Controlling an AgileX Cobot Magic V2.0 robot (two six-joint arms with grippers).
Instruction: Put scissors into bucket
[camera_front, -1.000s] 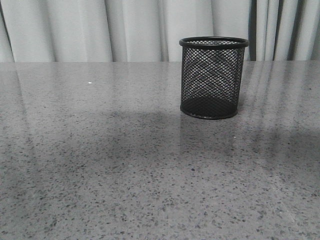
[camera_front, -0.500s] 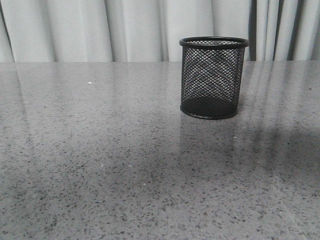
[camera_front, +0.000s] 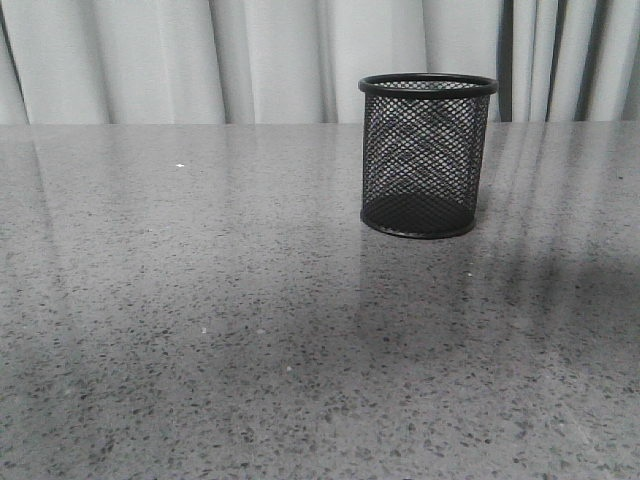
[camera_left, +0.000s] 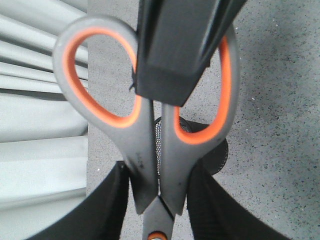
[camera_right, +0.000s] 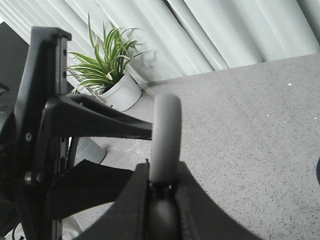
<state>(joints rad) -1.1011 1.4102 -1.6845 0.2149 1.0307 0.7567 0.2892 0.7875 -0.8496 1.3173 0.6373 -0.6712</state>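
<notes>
My left gripper (camera_left: 156, 210) clamps the long grey, orange-edged scissors (camera_left: 150, 125); the right gripper (camera_right: 160, 200) pinches their handle too. Black wire-mesh bucket (camera_front: 427, 155) upright on the table below — centre blades first.

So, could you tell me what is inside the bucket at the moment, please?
Through the mesh of the bucket in the front view, only its dark base shows; no scissors inside. In the left wrist view, the scissors cover most of the cup below them, so its interior is hidden there.

The scissors' (camera_left: 150, 145) blades run off the picture's edge; they largely hide the bucket (camera_left: 217, 156) behind.
</notes>
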